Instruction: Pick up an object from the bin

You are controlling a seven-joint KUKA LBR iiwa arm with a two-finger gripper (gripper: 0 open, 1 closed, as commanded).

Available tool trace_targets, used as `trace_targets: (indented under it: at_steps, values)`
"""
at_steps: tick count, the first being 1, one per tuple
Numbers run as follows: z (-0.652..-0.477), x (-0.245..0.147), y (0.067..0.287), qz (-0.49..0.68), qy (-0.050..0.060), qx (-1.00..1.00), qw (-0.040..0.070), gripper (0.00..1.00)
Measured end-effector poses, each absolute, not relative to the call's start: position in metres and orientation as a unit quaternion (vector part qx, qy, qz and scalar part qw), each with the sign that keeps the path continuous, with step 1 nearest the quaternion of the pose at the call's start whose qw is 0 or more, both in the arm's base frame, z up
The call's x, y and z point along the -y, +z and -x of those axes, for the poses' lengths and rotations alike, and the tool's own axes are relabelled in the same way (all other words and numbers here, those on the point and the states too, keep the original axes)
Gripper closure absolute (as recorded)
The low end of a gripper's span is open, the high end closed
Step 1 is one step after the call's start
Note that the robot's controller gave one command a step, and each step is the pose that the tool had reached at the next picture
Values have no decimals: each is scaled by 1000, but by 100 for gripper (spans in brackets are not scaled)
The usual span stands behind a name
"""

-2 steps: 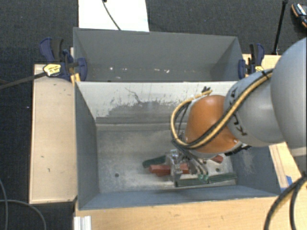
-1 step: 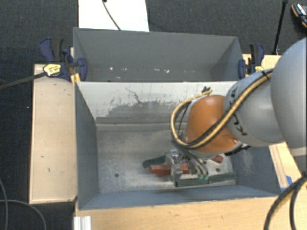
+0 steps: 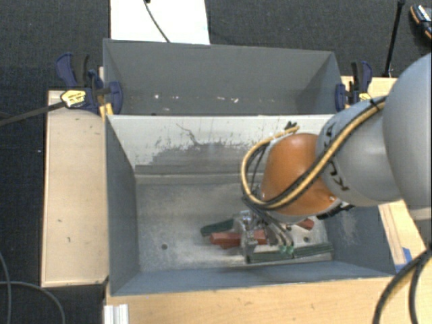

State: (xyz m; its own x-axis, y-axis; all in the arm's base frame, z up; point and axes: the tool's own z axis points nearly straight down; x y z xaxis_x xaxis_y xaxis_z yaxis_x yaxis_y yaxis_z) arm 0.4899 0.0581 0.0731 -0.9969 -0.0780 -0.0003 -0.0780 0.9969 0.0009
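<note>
One grey metal bin (image 3: 121,201), floor scuffed and back wall scratched. One arm (image 3: 398,147) enters from the view's right and bends down into the bin. The wrist carries one orange cover (image 3: 297,174), with a bundle of black and yellow cables (image 3: 251,174) looped round its left side.

One claw (image 3: 260,238) is low over the front part of the bin floor, right of centre, and stands within a small cluster of loose things. It cannot be told whether the claw is spread or pressed together, nor whether anything is pinched in it.

Four loose things are counted, all in that cluster:
- One long green strip (image 3: 304,251), lying flat along the front of the floor. It runs from under the claw toward the view's right.
- One red-brown block (image 3: 219,237), flat on the floor just beside the claw on the view's left. It is the nearest thing on that side, and contact with the claw cannot be confirmed.
- One dark green piece (image 3: 214,227), touching the block's far edge, slightly further from the claw.
- One small red piece (image 3: 308,224), behind the strip, under the orange cover's edge and to the right of the claw.
</note>
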Motion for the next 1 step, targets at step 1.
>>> trace_targets:
  at_steps: [1]
  values:
    - [-489,-58,84,39,0,-999,-3,100]
